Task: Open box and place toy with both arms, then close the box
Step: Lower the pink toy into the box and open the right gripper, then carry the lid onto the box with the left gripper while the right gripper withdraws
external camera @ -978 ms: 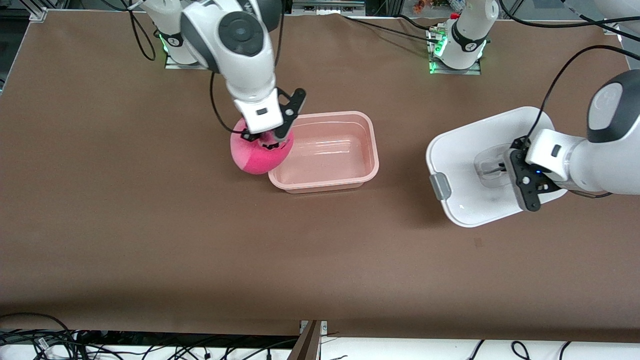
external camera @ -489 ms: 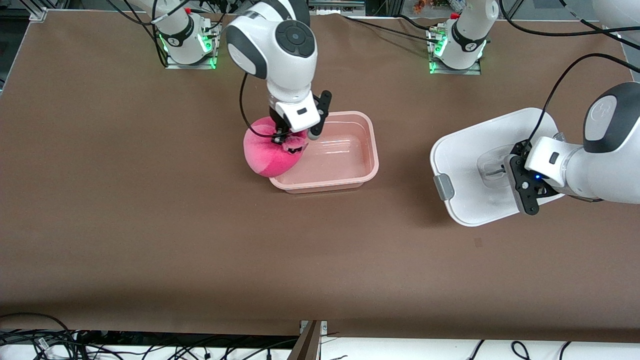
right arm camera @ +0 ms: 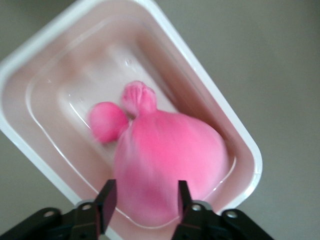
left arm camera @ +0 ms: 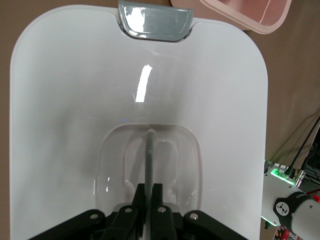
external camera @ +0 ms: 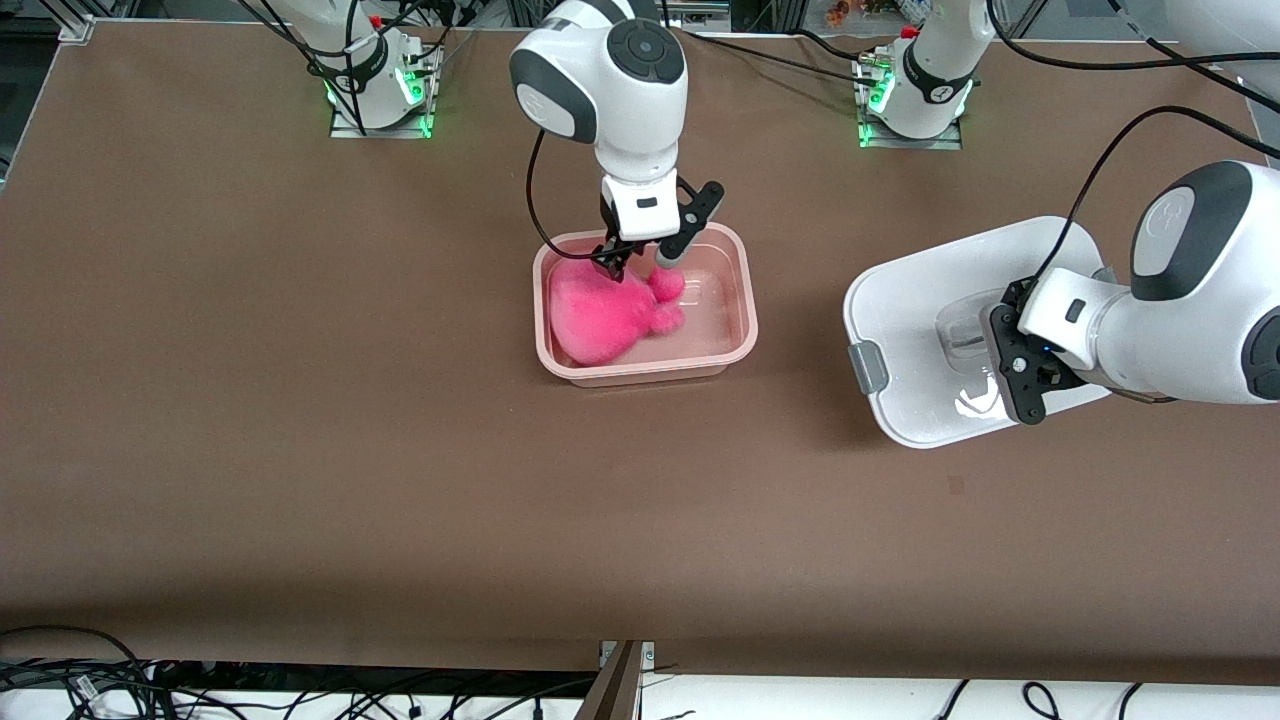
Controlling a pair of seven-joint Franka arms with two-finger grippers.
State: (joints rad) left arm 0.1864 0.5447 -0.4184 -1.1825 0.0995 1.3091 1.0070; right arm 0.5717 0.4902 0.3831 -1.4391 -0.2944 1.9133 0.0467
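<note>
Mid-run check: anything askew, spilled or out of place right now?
Nothing stands out. The bright pink plush toy lies inside the pale pink plastic tub, below the right gripper, whose jaws are open. The left gripper holds the white lid by its clear handle, off the tub.

A brown table [external camera: 300, 450] with black cables [external camera: 150, 690] along its nearest edge.

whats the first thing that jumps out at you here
The bright pink plush toy lies in the pale pink tub mid-table, with the right gripper open just above it. Toward the left arm's end of the table, the white lid is off the tub, and the left gripper is shut on its clear centre handle.
</note>
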